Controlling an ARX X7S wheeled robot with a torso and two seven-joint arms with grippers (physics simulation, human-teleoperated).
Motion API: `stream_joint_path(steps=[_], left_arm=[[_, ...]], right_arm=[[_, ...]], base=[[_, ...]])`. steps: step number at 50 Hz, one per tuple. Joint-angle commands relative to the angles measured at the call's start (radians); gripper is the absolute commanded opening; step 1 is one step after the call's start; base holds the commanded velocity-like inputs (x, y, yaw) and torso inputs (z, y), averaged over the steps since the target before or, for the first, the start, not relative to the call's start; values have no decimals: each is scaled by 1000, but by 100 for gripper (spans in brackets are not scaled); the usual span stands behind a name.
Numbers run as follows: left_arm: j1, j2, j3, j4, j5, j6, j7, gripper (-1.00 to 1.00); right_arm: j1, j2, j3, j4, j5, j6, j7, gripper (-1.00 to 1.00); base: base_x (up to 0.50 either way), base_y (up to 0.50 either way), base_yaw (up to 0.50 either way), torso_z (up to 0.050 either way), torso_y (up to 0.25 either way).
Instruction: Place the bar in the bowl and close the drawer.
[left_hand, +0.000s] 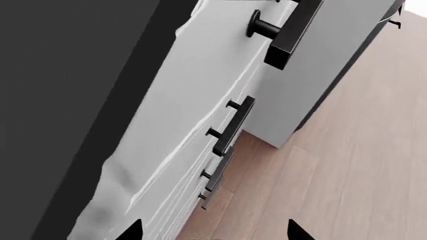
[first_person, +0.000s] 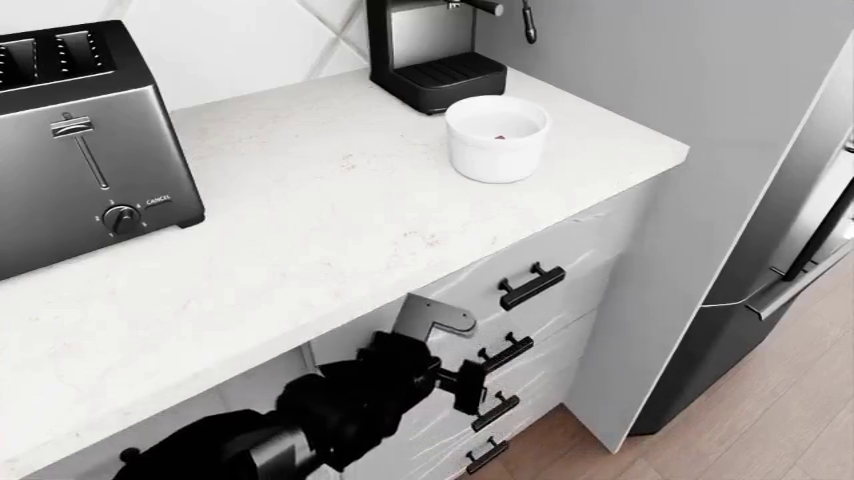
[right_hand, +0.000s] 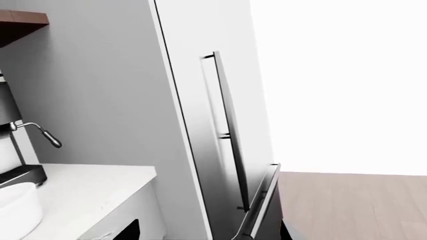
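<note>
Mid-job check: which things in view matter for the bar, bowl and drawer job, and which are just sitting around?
Job:
- bowl
- red speck inside it, seemingly the bar
- drawer under the counter edge
- left gripper, open

Just there:
- toaster
- coffee machine
- fridge
- counter

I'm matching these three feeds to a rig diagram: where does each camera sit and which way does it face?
Head: high on the robot, looking down over the countertop, bowl and drawer fronts; a dark arm shows.
Left wrist: near the left gripper, facing the black handles and wood floor.
Right wrist: facing the fridge.
Head and right wrist share the bowl.
</note>
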Motion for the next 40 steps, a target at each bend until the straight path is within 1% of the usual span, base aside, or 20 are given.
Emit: stream_joint_path(steps=[1,17,23,29,34,37,40], left_arm=[[-3,0,-28,-117,-62,24,-42,100],[35,0,4,-195,-257,54,-103,100],[35,0,16,-236,-316,96,-177,100],[26,0,39,-266,-388,151,-223,100],[18,0,66,-292,-472,217,-287,100],[14,0,146,-294,-590,266,-333,100],[7,0,300,-294,-763,321,-363,100]], right_arm=[[-1,-17,4,-1,-16,-17,-11,100],[-13,-22,8,-11,-14,-27,-16,100],[-7,-28,-4,-15,-24,-25,-19,100],[-10,-28,-5,-17,-23,-27,-19,100],[-11,-32,-6,-20,-26,-28,-24,100],[-11,-33,-7,-20,-29,-28,-26,100],[-12,-33,-7,-21,-28,-29,-26,100]], base=[[0,0,0,0,0],[0,0,0,-1,0],[0,0,0,-2,0],[0,0,0,0,0],[0,0,0,0,0],[0,0,0,0,0],[0,0,0,0,0]])
